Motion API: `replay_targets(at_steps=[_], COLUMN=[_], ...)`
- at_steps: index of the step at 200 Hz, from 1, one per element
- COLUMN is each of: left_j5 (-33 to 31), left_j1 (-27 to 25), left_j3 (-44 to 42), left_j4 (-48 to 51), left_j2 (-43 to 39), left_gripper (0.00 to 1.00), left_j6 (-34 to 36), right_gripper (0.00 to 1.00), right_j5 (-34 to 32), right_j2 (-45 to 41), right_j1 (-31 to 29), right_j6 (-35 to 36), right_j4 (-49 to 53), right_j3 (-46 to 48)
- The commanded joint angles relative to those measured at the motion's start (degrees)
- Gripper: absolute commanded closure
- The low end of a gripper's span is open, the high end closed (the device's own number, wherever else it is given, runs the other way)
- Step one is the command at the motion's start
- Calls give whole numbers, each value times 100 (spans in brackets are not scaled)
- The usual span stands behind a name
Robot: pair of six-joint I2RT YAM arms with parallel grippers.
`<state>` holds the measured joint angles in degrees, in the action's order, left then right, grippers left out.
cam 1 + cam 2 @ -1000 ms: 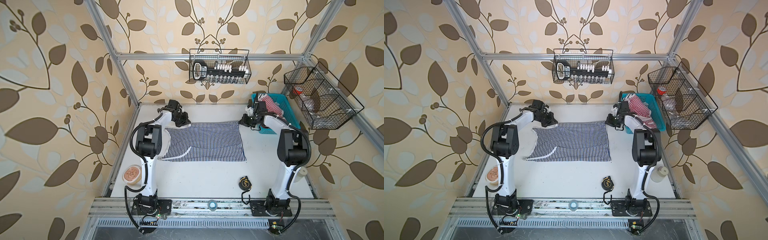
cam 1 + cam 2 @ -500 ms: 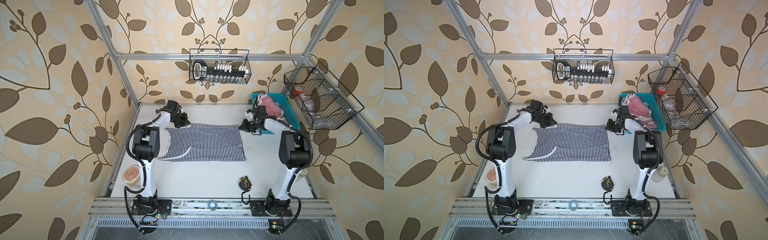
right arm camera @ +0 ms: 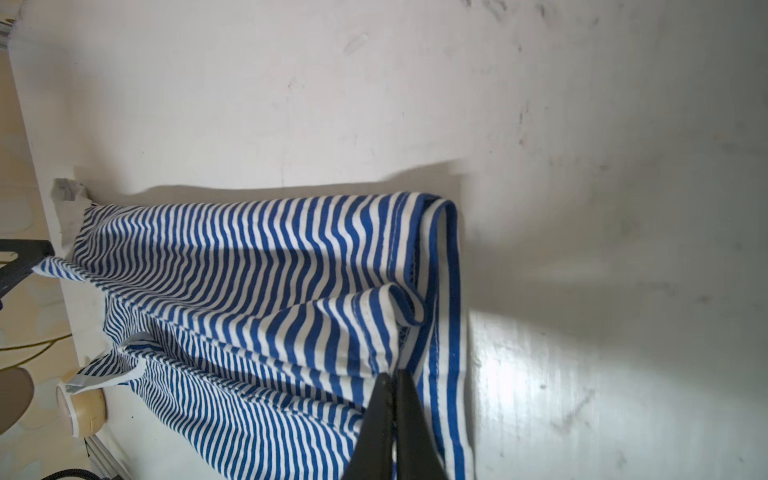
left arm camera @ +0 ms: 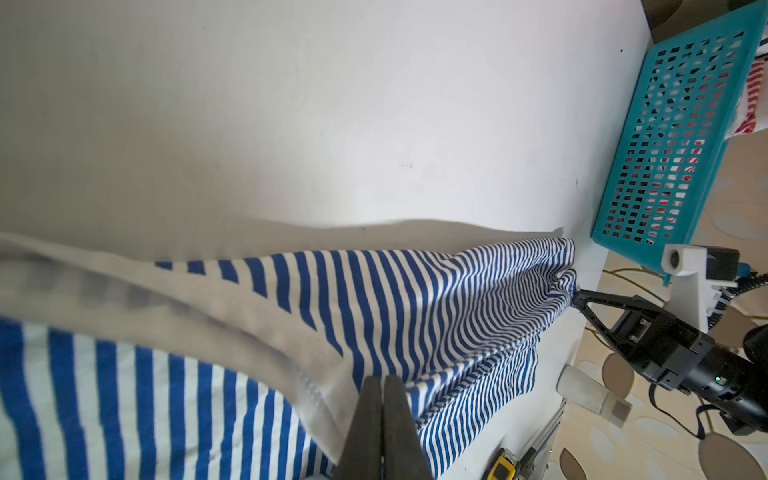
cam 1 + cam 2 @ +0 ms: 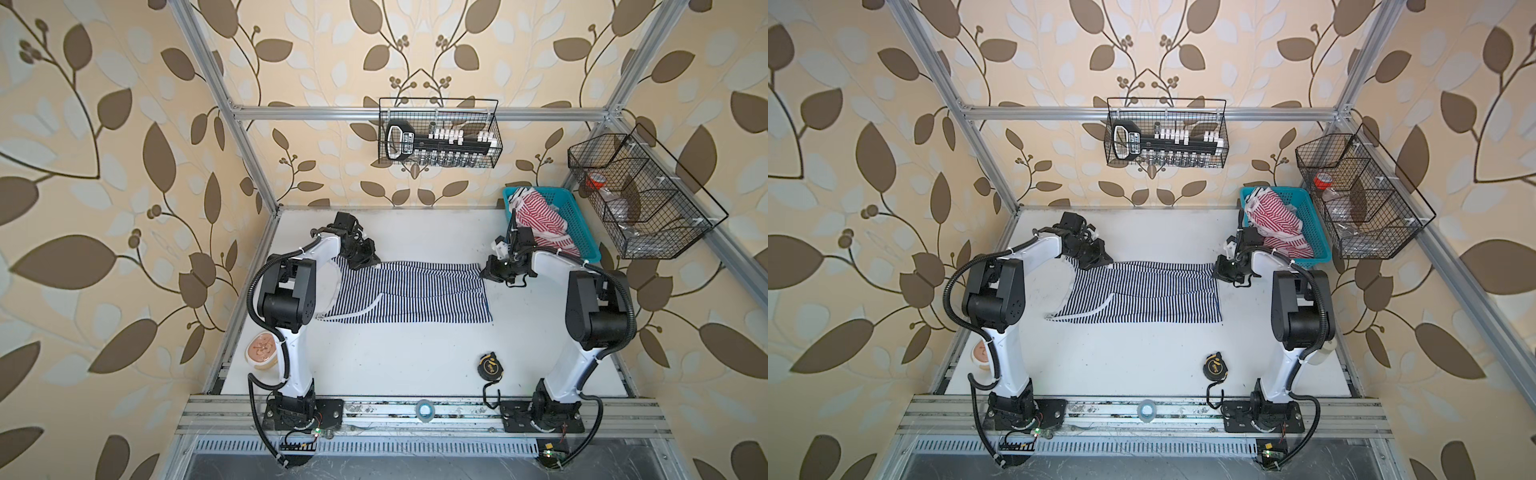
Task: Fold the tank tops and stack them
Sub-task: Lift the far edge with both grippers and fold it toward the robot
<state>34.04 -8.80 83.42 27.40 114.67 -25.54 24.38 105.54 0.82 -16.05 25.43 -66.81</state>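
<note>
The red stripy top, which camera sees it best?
A top view: the red tank top lies bunched in the teal basket, mostly uncovered. The left wrist view catches only scraps through the basket wall; the right wrist view, none.

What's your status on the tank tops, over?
Left end effector shut on navy top, right end effector shut on it too. Red top in basket. Tape measure clear of cloth.
</note>
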Motion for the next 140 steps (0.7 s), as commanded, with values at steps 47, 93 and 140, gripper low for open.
replay_targets(at_steps=[47,93,140], left_j5=[-169,-205,-270], left_j1=[-80,-96,-131], left_j3=[-198,-414,-466], left_j4=[35,64,168], left_j2=[-279,-293,-237], left_gripper=[100,100,100], left_j6=[62,67,118], right_gripper=[100,100,100], right_j5=[-159,-335,-382], right_j2=[-17,-51,-37], right_j1=[-153,-154,-152], right_j6=[54,49,59], right_j4=[15,109,172], right_j3=[225,301,430])
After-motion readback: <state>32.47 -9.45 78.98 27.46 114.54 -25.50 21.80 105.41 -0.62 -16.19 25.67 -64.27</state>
